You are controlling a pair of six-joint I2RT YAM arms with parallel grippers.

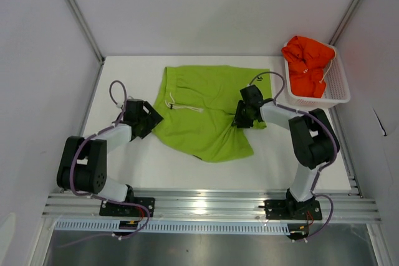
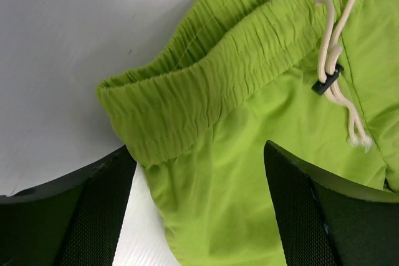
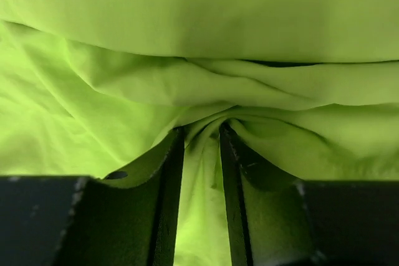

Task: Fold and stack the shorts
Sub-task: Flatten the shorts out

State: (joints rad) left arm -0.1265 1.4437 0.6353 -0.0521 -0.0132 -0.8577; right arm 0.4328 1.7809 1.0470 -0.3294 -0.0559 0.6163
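The lime green shorts (image 1: 206,116) lie spread on the white table, waistband to the left. Their white drawstring (image 2: 336,60) trails across the front. My left gripper (image 1: 151,119) is at the waistband's near corner. Its jaws stand open on either side of the green cloth (image 2: 249,91), just below the gathered band. My right gripper (image 1: 240,118) is over the right leg of the shorts. In the right wrist view the cloth (image 3: 187,48) is puckered into the narrow gap of that gripper (image 3: 201,147). The orange-red shorts (image 1: 308,66) lie crumpled in the basket.
The white mesh basket (image 1: 340,88) stands at the back right corner of the table (image 1: 124,85). Grey walls and metal posts close in the back and both sides. An aluminium rail runs along the near edge, between the arm bases.
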